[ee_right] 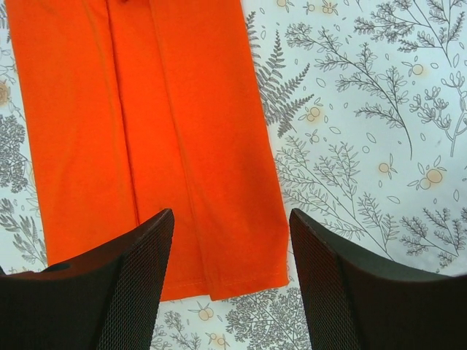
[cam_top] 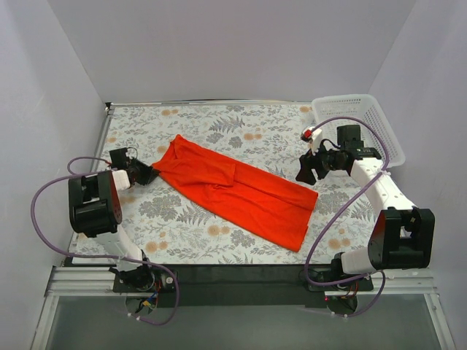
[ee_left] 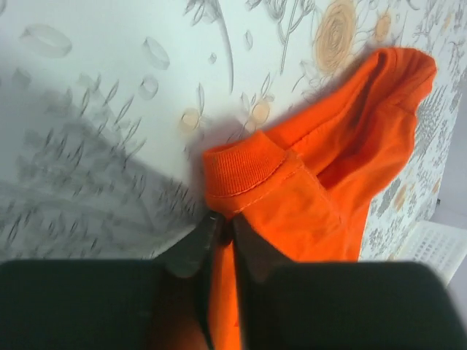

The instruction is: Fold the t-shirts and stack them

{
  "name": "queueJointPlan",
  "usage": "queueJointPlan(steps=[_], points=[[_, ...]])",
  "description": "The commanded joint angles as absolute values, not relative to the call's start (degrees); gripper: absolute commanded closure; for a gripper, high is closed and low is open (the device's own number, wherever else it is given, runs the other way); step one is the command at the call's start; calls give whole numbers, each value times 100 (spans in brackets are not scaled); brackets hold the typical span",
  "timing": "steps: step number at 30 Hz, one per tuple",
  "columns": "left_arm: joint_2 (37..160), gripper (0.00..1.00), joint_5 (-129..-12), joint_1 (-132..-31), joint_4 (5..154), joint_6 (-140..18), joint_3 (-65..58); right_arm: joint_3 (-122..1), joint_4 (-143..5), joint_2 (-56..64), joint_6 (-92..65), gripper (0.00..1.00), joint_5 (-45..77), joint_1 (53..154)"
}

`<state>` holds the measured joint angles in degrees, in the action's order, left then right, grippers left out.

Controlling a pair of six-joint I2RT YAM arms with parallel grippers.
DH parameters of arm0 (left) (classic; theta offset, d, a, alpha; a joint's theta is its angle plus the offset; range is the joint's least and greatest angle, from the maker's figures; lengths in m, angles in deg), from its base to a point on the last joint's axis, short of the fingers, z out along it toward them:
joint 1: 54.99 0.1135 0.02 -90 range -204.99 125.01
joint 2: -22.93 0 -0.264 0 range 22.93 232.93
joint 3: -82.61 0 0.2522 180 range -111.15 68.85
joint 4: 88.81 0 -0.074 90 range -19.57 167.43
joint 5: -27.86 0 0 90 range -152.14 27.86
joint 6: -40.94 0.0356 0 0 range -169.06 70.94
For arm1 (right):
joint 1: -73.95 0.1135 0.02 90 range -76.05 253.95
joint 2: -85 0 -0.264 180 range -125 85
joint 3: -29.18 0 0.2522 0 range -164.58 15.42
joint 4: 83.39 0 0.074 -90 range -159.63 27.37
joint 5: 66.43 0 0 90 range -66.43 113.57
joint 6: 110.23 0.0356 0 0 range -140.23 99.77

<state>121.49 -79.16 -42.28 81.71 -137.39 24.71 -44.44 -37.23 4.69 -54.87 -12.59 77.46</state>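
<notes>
One orange-red t-shirt (cam_top: 237, 193) lies folded lengthwise as a long strip, running diagonally from back left to front right on the floral tablecloth. My left gripper (cam_top: 148, 173) is shut on its collar end; the left wrist view shows the ribbed collar (ee_left: 244, 169) just past the closed gripper (ee_left: 222, 222). My right gripper (cam_top: 306, 175) is open and empty, hovering over the far right corner of the shirt's hem. In the right wrist view the hem (ee_right: 219, 281) lies below the spread gripper (ee_right: 232, 226).
A white mesh plastic basket (cam_top: 379, 127) stands at the back right corner, behind my right arm. The floral tablecloth (cam_top: 219, 120) covers the table. White walls close in the left, back and right sides.
</notes>
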Motion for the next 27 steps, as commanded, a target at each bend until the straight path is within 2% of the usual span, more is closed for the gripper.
queueJointPlan(steps=[1, 3, 6, 7, 10, 11, 13, 14, 16, 19, 21, 22, 23, 26, 27], points=[[12645, 93, -7559, -4251, 7920, -13291, 1947, -4532, -3807, 546, -5399, 39, -1651, 7764], [12953, 100, -7419, -4242, 7744, -12958, 1552, -4488, -3851, 564, -5390, 40, -1695, 7756], [13426, 100, -6918, -4207, 7244, -12370, 568, -4479, -3878, 564, -5372, 39, -1756, 7764], [13628, 100, -6821, -4181, 6955, -12254, -87, -4470, -3878, 564, -5372, 39, -1756, 7756], [14435, 100, -6803, -4137, 6339, -11929, -1092, -4453, -3939, 546, -5363, 39, -1783, 7756], [14630, 98, -6846, -4137, 6189, -11876, -1774, -4444, -3957, 529, -5346, 39, -1800, 7756], [15192, 93, -6899, -4128, 5776, -11814, -2367, -4426, -4018, 494, -5328, 40, -1809, 7756], [15343, 86, -6969, -4128, 5679, -11823, -2883, -4400, -4045, 476, -5328, 39, -1774, 7756], [15493, 80, -7014, -4128, 5494, -11814, -3203, -4391, -4062, 388, -5389, 39, -1721, 7764], [15153, 69, -7084, -4128, 5572, -11735, -3135, -4356, -4045, 204, -5582, 39, -1765, 7808], [14355, 60, -7075, -4111, 5852, -11691, -2706, -4338, -4036, 107, -5688, 39, -1862, 7870], [14047, 52, -7058, -4102, 6123, -11656, -2243, -4338, -4019, 37, -5723, 39, -1879, 7992], [13365, 49, -7067, -4076, 6248, -11664, -1960, -4347, -4010, 2, -5845, 39, -1958, 8063], [12325, 45, -7575, -4067, 6644, -11708, -861, -4356, -3905, -60, -6231, 38, -2264, 8370], [11651, 44, -7794, -4067, 6897, -11813, -545, -4356, -3739, -78, -6782, 37, -2423, 8440]])
